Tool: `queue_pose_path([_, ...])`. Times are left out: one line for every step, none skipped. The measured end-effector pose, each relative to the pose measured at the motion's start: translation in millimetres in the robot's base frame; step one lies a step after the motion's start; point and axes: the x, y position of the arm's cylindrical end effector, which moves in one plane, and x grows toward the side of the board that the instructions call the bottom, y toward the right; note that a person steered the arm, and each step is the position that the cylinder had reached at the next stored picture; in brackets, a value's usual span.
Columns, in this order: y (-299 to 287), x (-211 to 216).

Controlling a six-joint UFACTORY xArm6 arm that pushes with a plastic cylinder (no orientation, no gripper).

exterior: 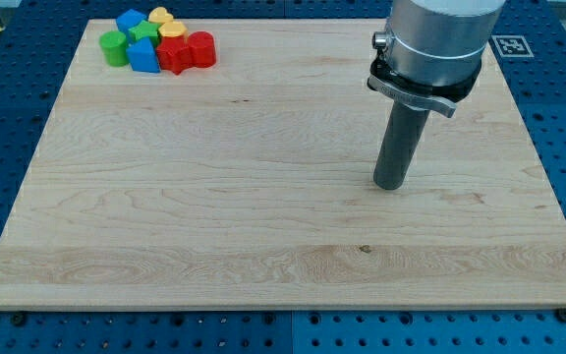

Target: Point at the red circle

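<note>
The red circle (200, 48) sits at the view's top left, at the right end of a tight cluster of blocks. Touching its left is a red star-like block (174, 55). My tip (391, 184) rests on the board right of centre, far to the right of and below the cluster, touching no block.
The cluster also holds a green cylinder (114, 46), a blue block (131, 20), a green star (144, 31), another blue block (143, 56) and two yellow blocks (165, 21). The wooden board (263, 216) lies on a blue perforated table. The arm's grey body (432, 44) hangs over the board's top right.
</note>
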Motion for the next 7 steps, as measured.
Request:
queue_pose_path([0, 0])
queue_pose_path([-11, 0])
queue_pose_path([-89, -17])
queue_pose_path([-184, -46])
queue_pose_path([-261, -63])
queue_pose_path([-313, -76])
queue_pose_path([-328, -84])
